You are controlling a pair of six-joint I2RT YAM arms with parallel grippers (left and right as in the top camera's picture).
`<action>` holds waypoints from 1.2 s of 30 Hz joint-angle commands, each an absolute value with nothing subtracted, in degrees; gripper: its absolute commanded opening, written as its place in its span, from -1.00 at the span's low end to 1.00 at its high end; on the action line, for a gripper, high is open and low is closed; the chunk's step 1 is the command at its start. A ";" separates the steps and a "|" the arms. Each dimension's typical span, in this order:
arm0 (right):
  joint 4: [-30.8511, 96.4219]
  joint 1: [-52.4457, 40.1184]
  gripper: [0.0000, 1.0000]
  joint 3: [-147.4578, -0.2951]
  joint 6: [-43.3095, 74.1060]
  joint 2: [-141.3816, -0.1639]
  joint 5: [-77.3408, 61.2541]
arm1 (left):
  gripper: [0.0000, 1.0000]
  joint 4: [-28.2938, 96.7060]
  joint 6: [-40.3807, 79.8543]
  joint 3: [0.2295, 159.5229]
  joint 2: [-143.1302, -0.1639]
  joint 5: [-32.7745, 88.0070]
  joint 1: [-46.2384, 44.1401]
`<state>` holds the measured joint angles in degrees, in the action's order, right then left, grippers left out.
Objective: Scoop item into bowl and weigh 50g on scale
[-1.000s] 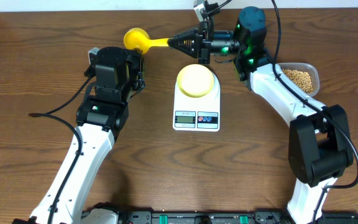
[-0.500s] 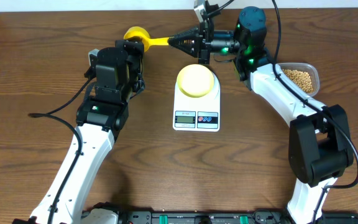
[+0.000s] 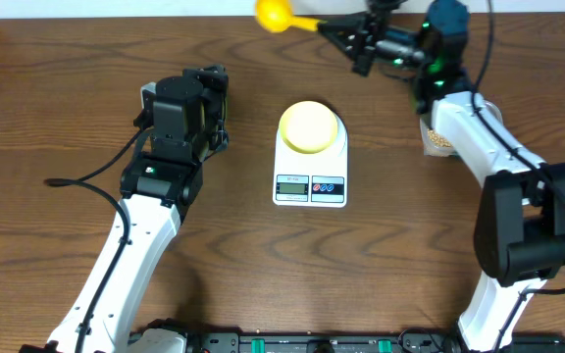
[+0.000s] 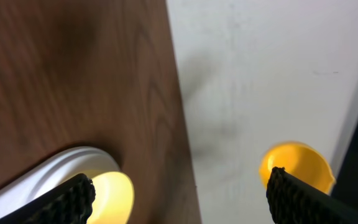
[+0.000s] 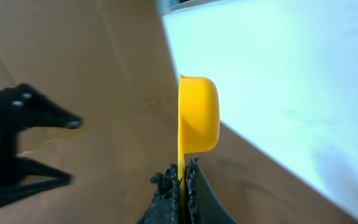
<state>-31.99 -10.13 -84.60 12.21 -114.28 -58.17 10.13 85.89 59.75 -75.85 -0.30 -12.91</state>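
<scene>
Scooping undone: pale yellow-green round bowl (image 3: 309,126) empty on white digital scale (image 3: 310,184); right gripper (image 5: 180,180) clamps yellow plastic scoop (image 3: 275,14), left gripper (image 4: 179,190) wide, empty.

We see a dark brown wood-grain tabletop (image 3: 37,245) filling nearly the whole overhead view, its grain running left to right under soft, even light that leaves only faint shadows. Along its far edge runs a plain white wall (image 3: 116,8), and at the upper left corner the tabletop's edge cuts away at a slant. In the left wrist view we find the wall matt and lightly scuffed, with a grey smudge near the table's edge. In the right wrist view it looks bright bluish-white.
</scene>
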 commanded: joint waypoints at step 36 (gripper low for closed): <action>-32.34 -1.48 -0.98 -85.89 2.46 -114.45 -56.86 | 0.99 24.36 54.65 60.88 -75.66 -5.91 -12.93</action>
<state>-32.18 -1.52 -84.60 4.86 -114.28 -57.14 22.02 58.74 59.75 -75.85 -1.45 -12.91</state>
